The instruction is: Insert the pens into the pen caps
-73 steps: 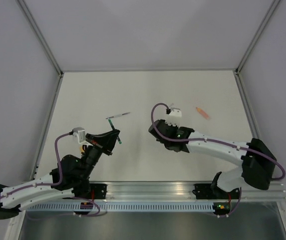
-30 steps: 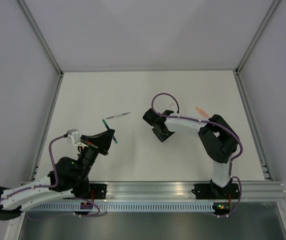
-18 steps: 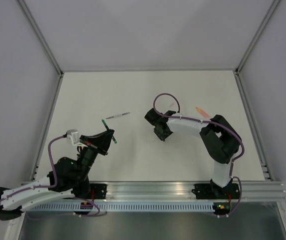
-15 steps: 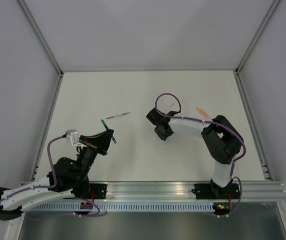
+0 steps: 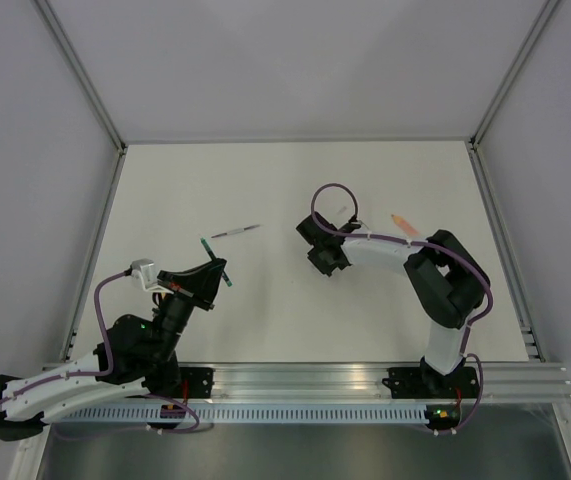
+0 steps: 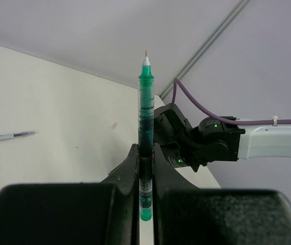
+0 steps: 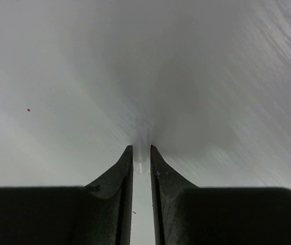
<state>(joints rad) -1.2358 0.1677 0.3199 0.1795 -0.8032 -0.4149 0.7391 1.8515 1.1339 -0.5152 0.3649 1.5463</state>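
While the left gripper (image 6: 145,153) is seen over the near-left part of the table (image 5: 165,190), the green pen (image 6: 145,117) is clamped tight between its jaws. In the wrist view it's stood pretty much straight up, with the fine tip pointed away from the fingers and the tail end poking out below them. So that pincer is fully closed on the pen, no gap to be seen.

The right gripper (image 7: 141,150) is brought right down to the table around the middle. Its jaws are narrowed to a slit, and a short pale cap (image 7: 141,162) is pinched between the fingertips, touched on both sides as far as can be made out (it's a bit blurry). The cap's colour can only be called whitish-grey.

The silver pen (image 5: 235,232) is left lying flat on the table between the two grippers, apart from both. The pink-orange marker (image 5: 405,222) is laid out further right, just behind the right arm.
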